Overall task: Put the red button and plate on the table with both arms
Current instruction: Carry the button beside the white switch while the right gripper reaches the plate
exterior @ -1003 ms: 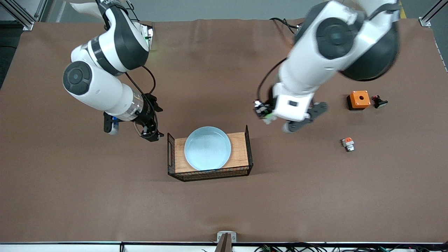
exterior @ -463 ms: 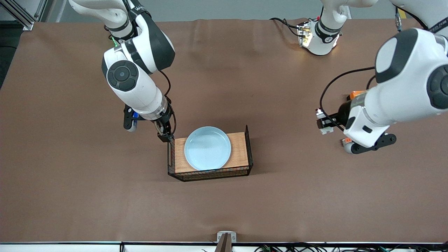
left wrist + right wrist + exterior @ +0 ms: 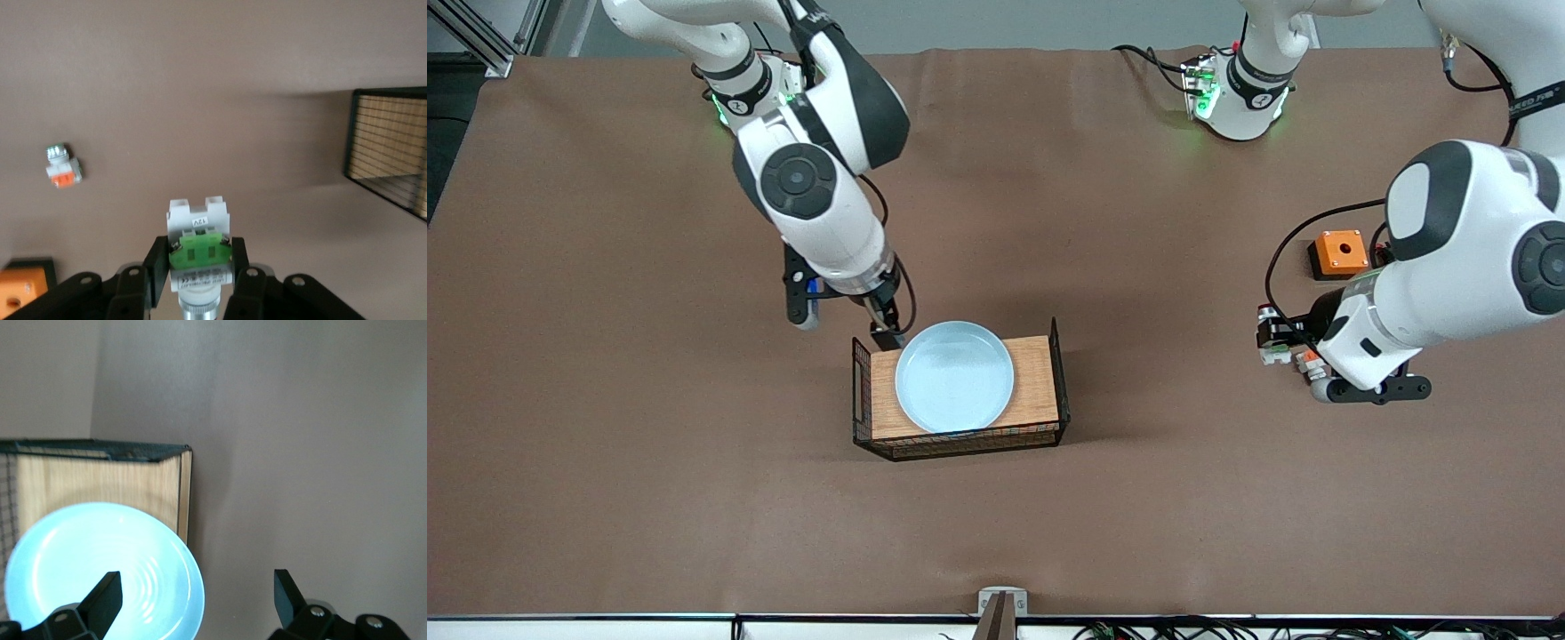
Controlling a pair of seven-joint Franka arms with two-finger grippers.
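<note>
The pale-blue plate (image 3: 954, 376) lies on a small wooden board. My right gripper (image 3: 886, 334) hangs open at the plate's rim, at the corner of the board toward the right arm's end. In the right wrist view the right gripper (image 3: 193, 595) has one finger over the plate (image 3: 100, 567) and the other over bare table. My left gripper (image 3: 1276, 342) is shut on the red button (image 3: 1270, 348), high over the brown table (image 3: 649, 489) toward the left arm's end. In the left wrist view the red button (image 3: 199, 250), with its green block, sits clamped in the left gripper (image 3: 199, 261).
The wooden board (image 3: 1037, 384) has black wire-mesh ends. An orange box (image 3: 1338, 252) with a hole stands near the left arm. A small piece with an orange block (image 3: 63, 170) lies on the table right beside the left gripper.
My left arm has swung away from the board toward its own end of the table, carrying the button. My right arm has moved a little closer to the plate's rim.
</note>
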